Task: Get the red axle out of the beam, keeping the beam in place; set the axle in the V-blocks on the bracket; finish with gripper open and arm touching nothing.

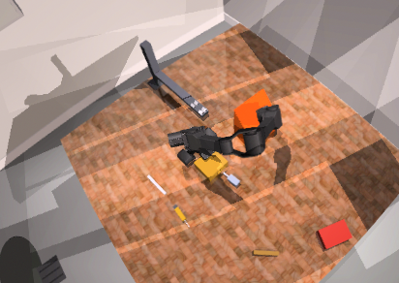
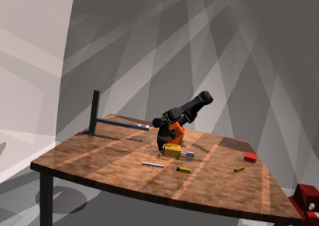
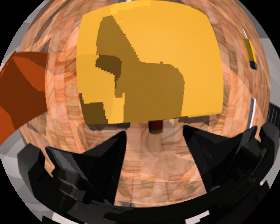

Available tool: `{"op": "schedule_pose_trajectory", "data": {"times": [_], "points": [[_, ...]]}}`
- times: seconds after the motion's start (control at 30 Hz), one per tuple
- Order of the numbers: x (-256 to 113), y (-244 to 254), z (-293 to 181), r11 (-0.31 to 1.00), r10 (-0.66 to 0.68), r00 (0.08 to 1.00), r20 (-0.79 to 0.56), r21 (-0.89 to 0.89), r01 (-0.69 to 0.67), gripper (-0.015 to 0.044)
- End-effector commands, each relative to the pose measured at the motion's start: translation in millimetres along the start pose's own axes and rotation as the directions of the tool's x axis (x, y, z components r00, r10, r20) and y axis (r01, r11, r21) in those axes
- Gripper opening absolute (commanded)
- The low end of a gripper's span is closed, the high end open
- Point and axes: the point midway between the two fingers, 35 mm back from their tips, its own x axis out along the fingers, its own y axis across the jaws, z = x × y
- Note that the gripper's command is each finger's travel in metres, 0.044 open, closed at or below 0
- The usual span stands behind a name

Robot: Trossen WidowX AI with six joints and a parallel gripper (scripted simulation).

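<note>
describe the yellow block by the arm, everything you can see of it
The yellow block is a chunky, smooth, plain-looking box with flat faces, sitting on the wooden tabletop. A shadow darkens part of its face in the wrist view. A short dark red stub shows at its edge between the hand's fingers, and a pale blue-grey piece on a thin shaft lies at another side. Whether the fingers touch it, I cannot tell.
</note>
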Motion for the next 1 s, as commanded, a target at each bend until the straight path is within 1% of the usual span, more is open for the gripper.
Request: {"op": "schedule_pose_trajectory", "data": {"times": [0.0, 0.2, 0.43, 0.97], "points": [[0, 0, 0, 1.0, 0.0, 1.0, 0.0, 0.0, 0.0, 0.0204], [0, 0, 0, 1.0, 0.0, 1.0, 0.0, 0.0, 0.0, 0.0046], [0, 0, 0, 1.0, 0.0, 1.0, 0.0, 0.0, 0.0, 0.0], [-1, -3, -19, 1.0, -0.001, 1.0, -0.003, 0.0, 0.001, 0.0]]}}
